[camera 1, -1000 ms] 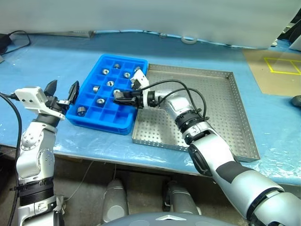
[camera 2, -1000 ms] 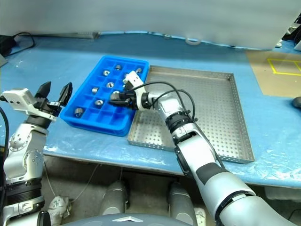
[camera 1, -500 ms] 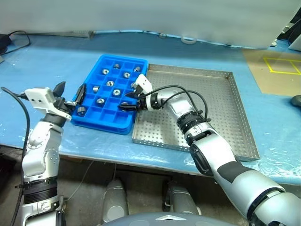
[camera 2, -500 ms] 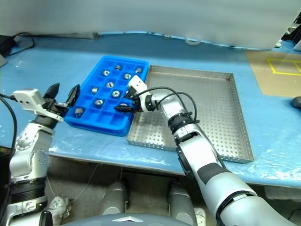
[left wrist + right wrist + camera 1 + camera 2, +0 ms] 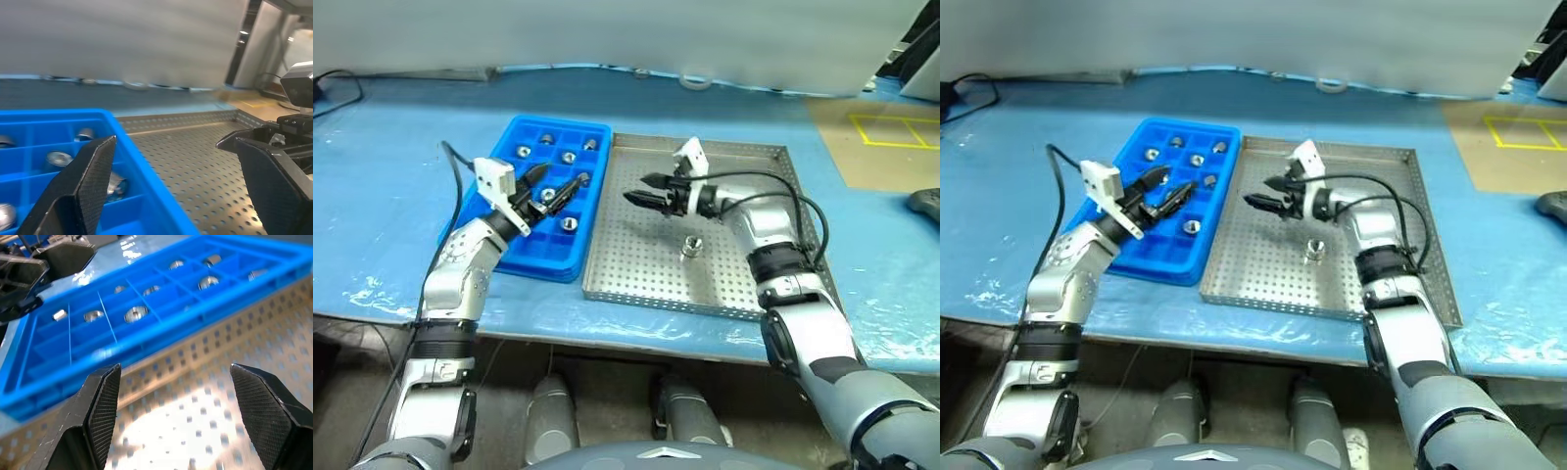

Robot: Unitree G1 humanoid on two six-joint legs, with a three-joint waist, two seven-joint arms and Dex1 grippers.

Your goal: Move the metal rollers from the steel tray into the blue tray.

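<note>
**One roller left on the steel tray, both pincers released**

The blue tray [image 5: 543,201] lies on the blue-covered table [image 5: 391,186], toward its left side, and the steel tray [image 5: 744,284] sits just beside it on the right, their long sides touching or nearly so. The blue tray is bright plastic, divided into a grid of small square compartments. The steel tray is grey, shallow and square, with a low raised rim and a bottom full of small round holes.

The metal rollers are short, shiny silver cylinders with a dark centre hole. One roller [image 5: 689,246] stands alone on the perforated bottom of the steel tray, near its middle. Several others rest in the blue tray, one to a compartment, among them a roller [image 5: 568,223] toward the near edge and a roller [image 5: 568,157] toward the far edge.

The left pincer [image 5: 554,187] hangs over the blue tray with its black fingers spread apart and nothing between them. The right pincer [image 5: 642,188] is above the far-left part of the steel tray, pointing toward the blue tray, fingers likewise spread and empty. It is apart from the lone roller, which lies nearer the table's front edge.
</note>
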